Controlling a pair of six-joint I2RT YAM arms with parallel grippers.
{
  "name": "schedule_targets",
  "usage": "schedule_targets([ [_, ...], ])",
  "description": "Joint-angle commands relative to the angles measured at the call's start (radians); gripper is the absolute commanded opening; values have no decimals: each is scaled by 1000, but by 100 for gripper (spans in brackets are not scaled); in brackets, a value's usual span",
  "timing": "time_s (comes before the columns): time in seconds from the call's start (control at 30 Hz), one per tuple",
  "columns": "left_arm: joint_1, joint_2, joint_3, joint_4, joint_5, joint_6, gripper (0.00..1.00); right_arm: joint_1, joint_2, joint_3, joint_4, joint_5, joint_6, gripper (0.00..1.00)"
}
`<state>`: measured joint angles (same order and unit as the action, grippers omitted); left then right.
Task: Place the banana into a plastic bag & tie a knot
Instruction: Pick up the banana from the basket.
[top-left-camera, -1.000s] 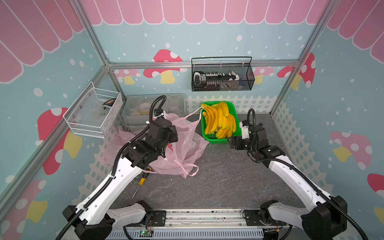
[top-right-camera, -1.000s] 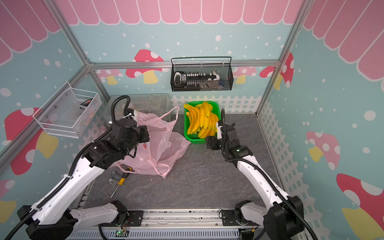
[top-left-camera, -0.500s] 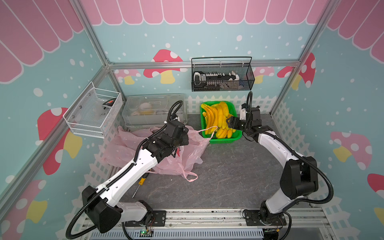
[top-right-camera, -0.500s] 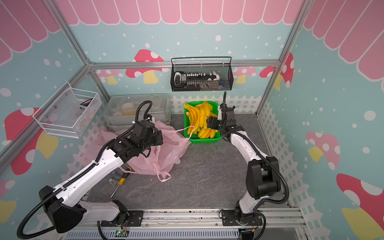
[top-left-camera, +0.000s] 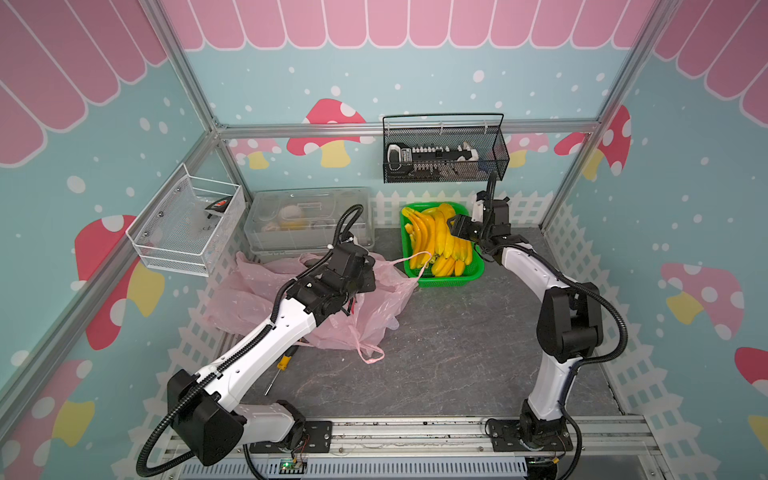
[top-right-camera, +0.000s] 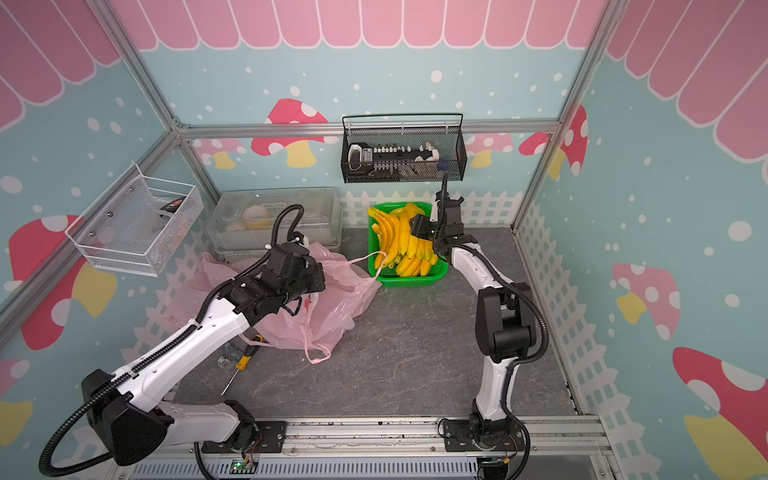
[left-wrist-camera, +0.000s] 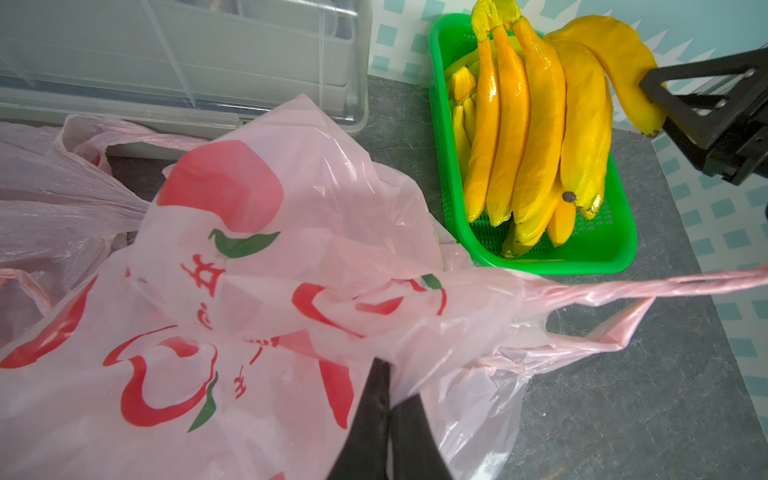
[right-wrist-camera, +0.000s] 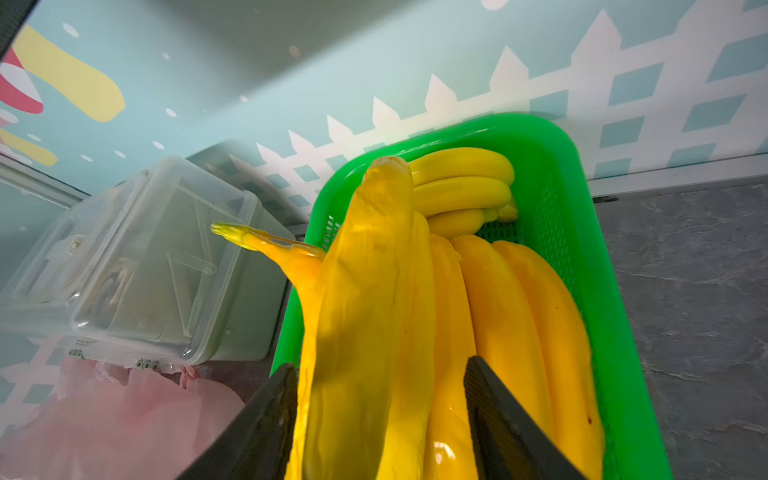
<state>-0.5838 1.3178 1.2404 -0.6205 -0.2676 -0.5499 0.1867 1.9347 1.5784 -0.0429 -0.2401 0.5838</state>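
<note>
While over basket (right-wrist-camera: 561, 232), banana (right-wrist-camera: 357, 311) inside right pincer (right-wrist-camera: 378, 365)

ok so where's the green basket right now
In a top view the green basket sits at the back of the table, just right of the clear lidded box, with the handle loop of the pink bag close by its front-left corner.

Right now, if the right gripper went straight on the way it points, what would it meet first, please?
The right gripper would meet the big yellow banana first: it lies between the spread jaws, over the green basket. Whether they touch it yet is unclear.
</note>
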Motion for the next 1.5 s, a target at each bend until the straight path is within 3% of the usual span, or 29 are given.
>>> schedule_targets([
  [0.0,9,-25,-10,16,13,-17,0,-2,28,24,41,-30,19,59],
  [0.37,16,3,-1,16,26,-21,0,-1,19,-2,78,-25,21,33],
  [0.8,21,38,16,16,19,-25,0,1,-277,-277,138,-13,1,25],
  [1.0,27,61,32,16,25,-35,0,25,-479,-473,74,-28,-28,24],
  [1.17,27,87,55,16,36,-38,0,64,-774,-641,-46,-13,-80,24],
  [1.33,27,116,75,16,40,-47,0,116,-1028,-702,-210,-24,-114,24],
  [1.47,26,139,95,18,49,-56,0,171,-1150,-727,-289,-64,-97,24],
])
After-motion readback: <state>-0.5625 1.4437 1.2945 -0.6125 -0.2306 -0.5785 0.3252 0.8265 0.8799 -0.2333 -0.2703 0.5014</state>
